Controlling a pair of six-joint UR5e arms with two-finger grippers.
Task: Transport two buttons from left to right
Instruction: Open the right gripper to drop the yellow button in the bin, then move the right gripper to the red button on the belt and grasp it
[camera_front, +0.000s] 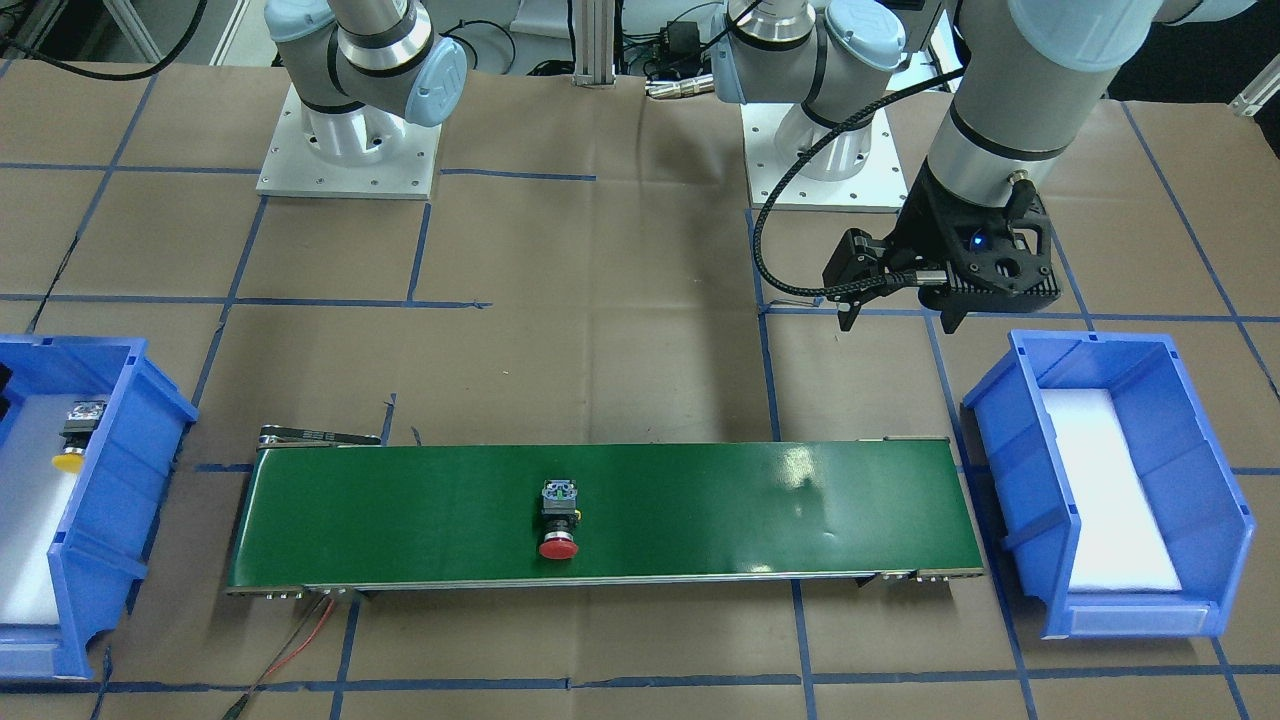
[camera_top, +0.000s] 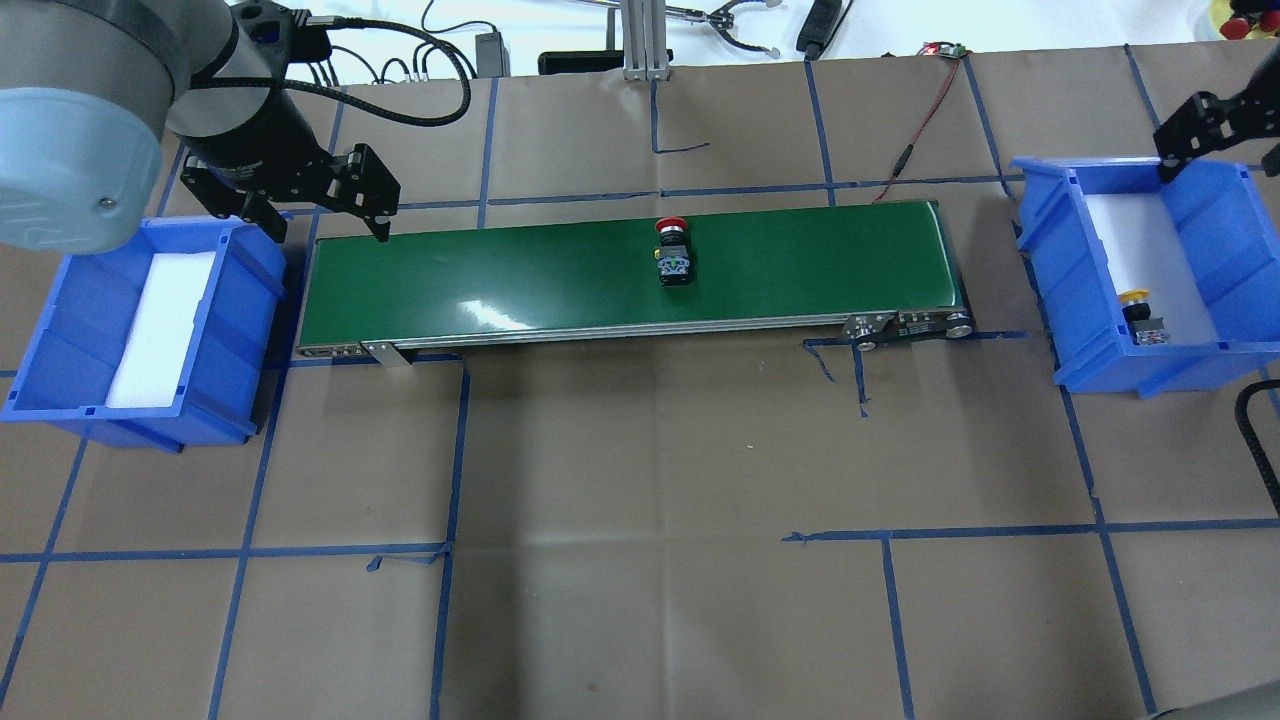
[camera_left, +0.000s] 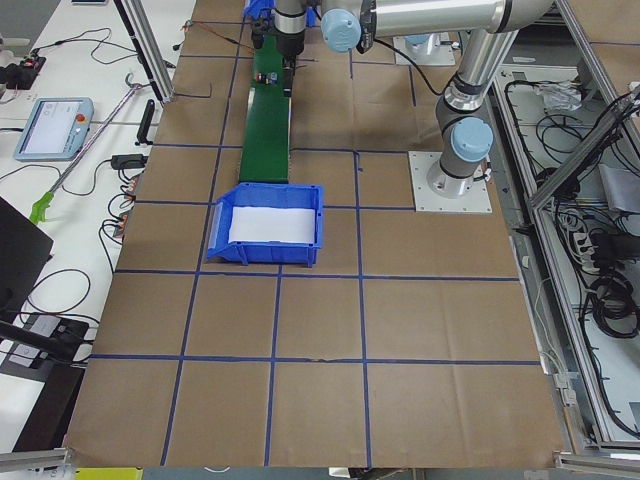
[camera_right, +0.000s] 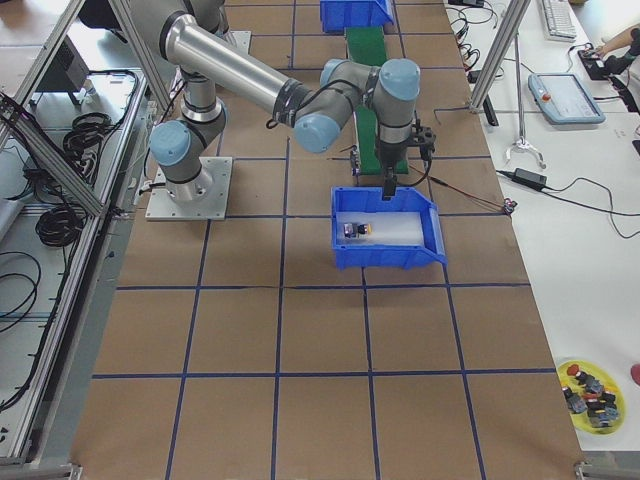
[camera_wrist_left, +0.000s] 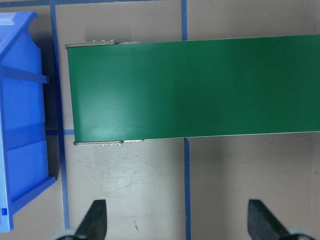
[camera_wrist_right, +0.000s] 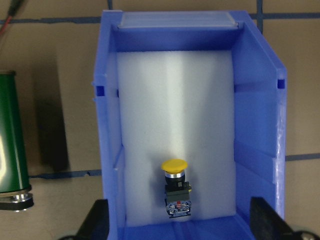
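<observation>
Half done, I judge: the yellow-capped push-button switch (camera_wrist_right: 175, 187) lies on white foam (camera_wrist_right: 175, 100) in the blue plastic bin (camera_wrist_right: 260, 125) beneath the right gripper (camera_wrist_right: 182, 227), jaws wide, holding nothing; the red-capped push-button switch (camera_top: 672, 250) sits midway along the green conveyor belt (camera_top: 500, 280), well apart from the left gripper (camera_top: 328, 230), jaws equally spread and bare, so not yet delivered; the left wrist view misses the red switch, which the overhead view shows.

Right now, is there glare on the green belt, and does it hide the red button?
Front-facing view: a glare patch on the green belt, clear of the red button; overhead view: glare by the belt's near edge, also apart from it.
</observation>
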